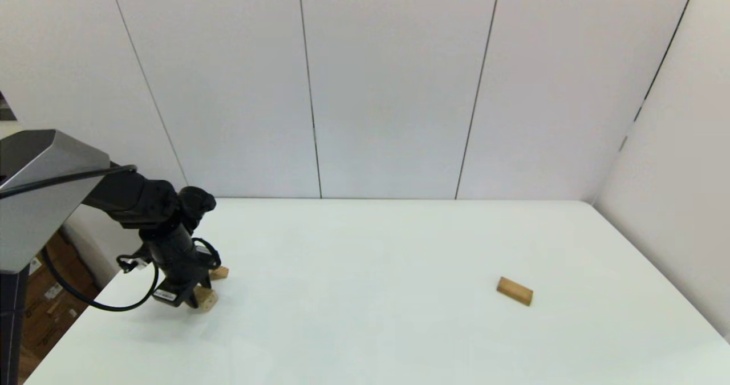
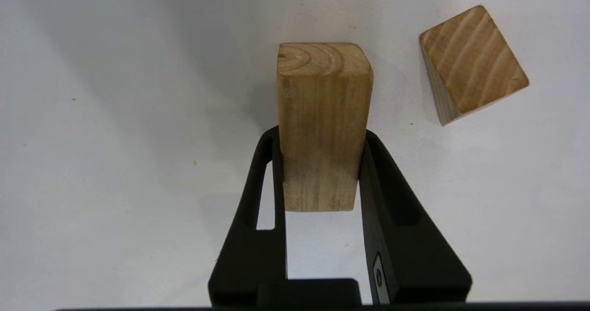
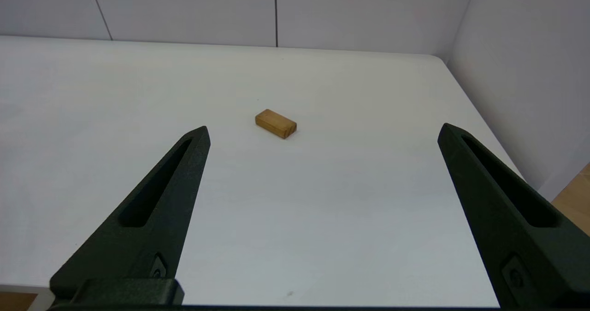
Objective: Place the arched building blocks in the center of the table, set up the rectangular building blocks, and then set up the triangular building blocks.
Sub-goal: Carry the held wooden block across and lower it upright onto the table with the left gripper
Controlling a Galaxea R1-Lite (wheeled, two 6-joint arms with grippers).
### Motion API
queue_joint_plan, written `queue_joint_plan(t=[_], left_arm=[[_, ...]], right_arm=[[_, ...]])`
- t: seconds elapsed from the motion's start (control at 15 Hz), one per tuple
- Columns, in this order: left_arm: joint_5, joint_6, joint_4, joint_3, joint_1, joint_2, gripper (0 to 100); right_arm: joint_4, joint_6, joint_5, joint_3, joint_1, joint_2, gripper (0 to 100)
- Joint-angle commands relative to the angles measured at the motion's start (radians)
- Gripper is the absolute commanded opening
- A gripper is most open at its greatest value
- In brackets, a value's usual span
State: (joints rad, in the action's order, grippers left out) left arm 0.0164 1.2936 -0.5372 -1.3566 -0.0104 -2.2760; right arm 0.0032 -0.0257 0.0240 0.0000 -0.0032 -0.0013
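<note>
White table [image 1: 365, 328] held my left gripper [image 2: 319, 159] clamped on the arched block [image 2: 322, 117]; next I judged lifting it centreward, right gripper [image 3: 322, 133] splayed idle

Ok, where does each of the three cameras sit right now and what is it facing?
Head view: from the robot's head, down onto the table; left arm at its left side.
Left wrist view: behind the left gripper, closed on the arched block, triangular block beside it.
Right wrist view: behind the open right gripper, held back from the table's near edge, facing the rectangular block.
Shared: head and right wrist views both show the rectangular block.
</note>
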Motion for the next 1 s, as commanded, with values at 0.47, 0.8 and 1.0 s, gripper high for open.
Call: queue_joint_plan(t=[0.47, 0.8, 1.0], left_arm=[[0.0, -0.022, -0.069, 0.01, 0.001, 0.139, 0], [0.0, -0.224, -0.113, 0.017, 0.053, 0.237, 0], [-0.001, -0.447, -0.222, 0.017, 0.118, 0.282, 0]], right_arm=[[0.0, 0.0, 0.001, 0.002, 0.0, 0.0, 100], [0.0, 0.0, 0.001, 0.002, 0.0, 0.0, 100], [0.0, 0.0, 0.001, 0.002, 0.0, 0.0, 100]])
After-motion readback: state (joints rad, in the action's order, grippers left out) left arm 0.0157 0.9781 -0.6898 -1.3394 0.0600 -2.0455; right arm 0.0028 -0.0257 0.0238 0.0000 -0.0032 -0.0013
